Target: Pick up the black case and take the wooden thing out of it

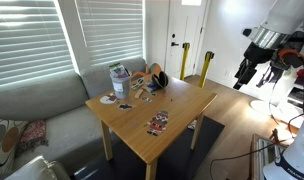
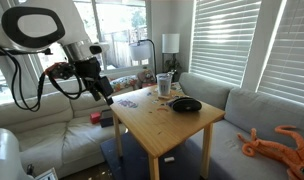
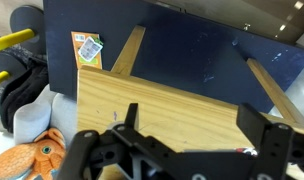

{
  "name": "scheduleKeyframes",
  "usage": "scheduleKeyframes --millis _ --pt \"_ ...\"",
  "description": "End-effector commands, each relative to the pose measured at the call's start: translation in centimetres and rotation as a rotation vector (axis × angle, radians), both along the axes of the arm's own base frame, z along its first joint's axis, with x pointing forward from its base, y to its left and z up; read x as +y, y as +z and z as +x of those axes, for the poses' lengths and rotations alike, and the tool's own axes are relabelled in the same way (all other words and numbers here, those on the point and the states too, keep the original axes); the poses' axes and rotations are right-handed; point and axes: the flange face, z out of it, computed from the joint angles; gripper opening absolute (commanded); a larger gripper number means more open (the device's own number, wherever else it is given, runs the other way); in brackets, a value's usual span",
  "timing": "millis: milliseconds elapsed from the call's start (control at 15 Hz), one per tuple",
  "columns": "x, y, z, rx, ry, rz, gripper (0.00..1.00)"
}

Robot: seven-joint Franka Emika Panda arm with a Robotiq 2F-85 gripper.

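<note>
The black case [image 1: 156, 77] with a tan edge lies on the far side of the wooden table [image 1: 177, 105], next to the grey-white cup [image 1: 120, 73]. In the exterior view from the opposite side, the case [image 2: 186, 104] lies near the table's sofa-side edge, beside the cup [image 2: 164, 84]. My gripper [image 1: 250, 72] hangs in the air well off the table's side, apart from the case; it also shows in an exterior view [image 2: 100, 92]. In the wrist view the gripper [image 3: 197, 130] is open and empty above bare table wood. The case is out of the wrist view. No wooden thing shows.
Cards and small items lie on the table [image 1: 157, 122]. A grey sofa [image 2: 254, 108] runs along two sides, with an orange plush [image 2: 278, 143] on it. A dark blue rug [image 3: 192, 45] lies under the table. A yellow post [image 1: 205, 66] stands behind.
</note>
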Motion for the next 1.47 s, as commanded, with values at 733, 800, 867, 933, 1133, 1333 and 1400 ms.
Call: scheduleKeyframes --millis 733,800,867,933,1133,1333,1400 --pt "-9.9 1.9 12.2 -0.332 -0.272 0.031 1.0" --pt "-10.4 1.5 13.4 -0.32 -0.277 0.032 1.0" --pt "-10.4 1.1 13.8 -0.31 -0.277 0.032 1.0" --pt "-10.4 1.0 13.8 -0.307 -0.276 0.032 1.0" --pt "-10.2 1.7 13.0 -0.327 -0.275 0.032 1.0" --pt "-9.5 1.9 16.7 -0.327 -0.44 0.018 1.0" --pt "-9.3 1.8 19.0 -0.321 -0.486 0.027 1.0"
